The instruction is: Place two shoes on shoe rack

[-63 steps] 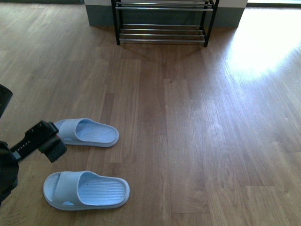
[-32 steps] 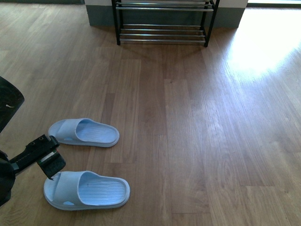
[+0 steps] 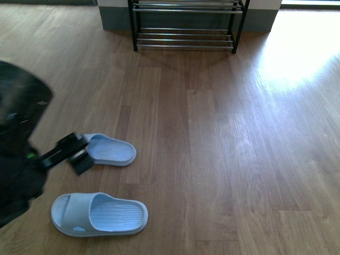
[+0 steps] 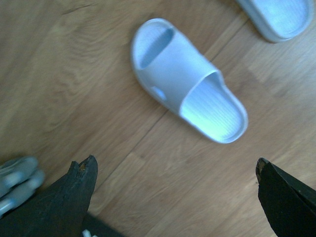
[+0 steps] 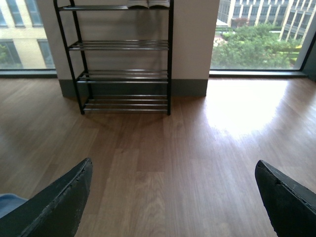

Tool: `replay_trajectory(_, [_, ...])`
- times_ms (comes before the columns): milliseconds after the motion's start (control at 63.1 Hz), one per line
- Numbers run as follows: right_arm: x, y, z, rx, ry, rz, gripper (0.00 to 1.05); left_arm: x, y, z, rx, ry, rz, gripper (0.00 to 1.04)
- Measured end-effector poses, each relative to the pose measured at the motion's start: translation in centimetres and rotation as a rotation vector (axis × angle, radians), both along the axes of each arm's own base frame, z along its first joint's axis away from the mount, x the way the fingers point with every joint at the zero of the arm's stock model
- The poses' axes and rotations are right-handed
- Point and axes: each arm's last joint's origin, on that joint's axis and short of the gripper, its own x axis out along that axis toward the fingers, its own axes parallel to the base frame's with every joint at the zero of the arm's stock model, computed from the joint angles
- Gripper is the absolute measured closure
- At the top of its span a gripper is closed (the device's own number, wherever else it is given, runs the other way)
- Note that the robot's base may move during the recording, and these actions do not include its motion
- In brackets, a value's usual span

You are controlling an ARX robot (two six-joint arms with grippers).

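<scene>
Two pale blue slides lie on the wood floor at the left, a far one (image 3: 110, 150) and a near one (image 3: 99, 213). My left gripper (image 3: 78, 153) hangs open over the far slide's toe end, hiding that end. In the left wrist view, one whole slide (image 4: 187, 84) lies beyond the open left gripper (image 4: 175, 170) without touching it. The edge of the other slide (image 4: 281, 17) shows in the corner. The shoe rack (image 3: 186, 37) stands at the far wall. My right gripper (image 5: 173, 177) is open and empty, facing the shoe rack (image 5: 123, 59) across bare floor.
White soles (image 5: 148, 4) show on the rack's top shelf. A blurred grey object (image 4: 17, 177) sits beside the left finger. A bit of pale blue (image 5: 10, 202) shows near the right gripper's finger. Bright sunlight falls on the floor (image 3: 297, 53) at the far right.
My left arm has swung up and right, from beside the near slide's toe to the far slide's toe end. Both slides lie where they were.
</scene>
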Motion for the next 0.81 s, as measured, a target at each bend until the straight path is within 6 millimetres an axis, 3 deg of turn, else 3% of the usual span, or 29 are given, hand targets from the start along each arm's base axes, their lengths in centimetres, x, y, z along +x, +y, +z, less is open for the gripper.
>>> replay_trajectory(48, [0.0, 0.0, 0.0, 0.0, 0.0, 0.003, 0.09, 1.8, -0.5, -0.9, 0.002, -0.018, -0.013, 0.09])
replay_trajectory(95, [0.0, 0.0, 0.0, 0.0, 0.001, 0.002, 0.09, 2.2, -0.4, -0.9, -0.008, -0.021, -0.018, 0.09])
replay_trajectory(333, [0.0, 0.0, 0.0, 0.0, 0.0, -0.001, 0.09, 2.2, 0.0, 3.6, 0.032, -0.134, -0.05, 0.09])
replay_trajectory(428, [0.0, 0.0, 0.0, 0.0, 0.0, -0.001, 0.09, 1.2, 0.2, 3.8, 0.044, -0.131, -0.058, 0.09])
replay_trajectory(586, [0.0, 0.0, 0.0, 0.0, 0.0, -0.001, 0.09, 0.5, 0.3, 2.1, 0.033, -0.076, -0.058, 0.09])
replay_trajectory(808, [0.0, 0.0, 0.0, 0.0, 0.0, -0.001, 0.09, 1.2, 0.1, -2.5, 0.045, 0.055, -0.064, 0.09])
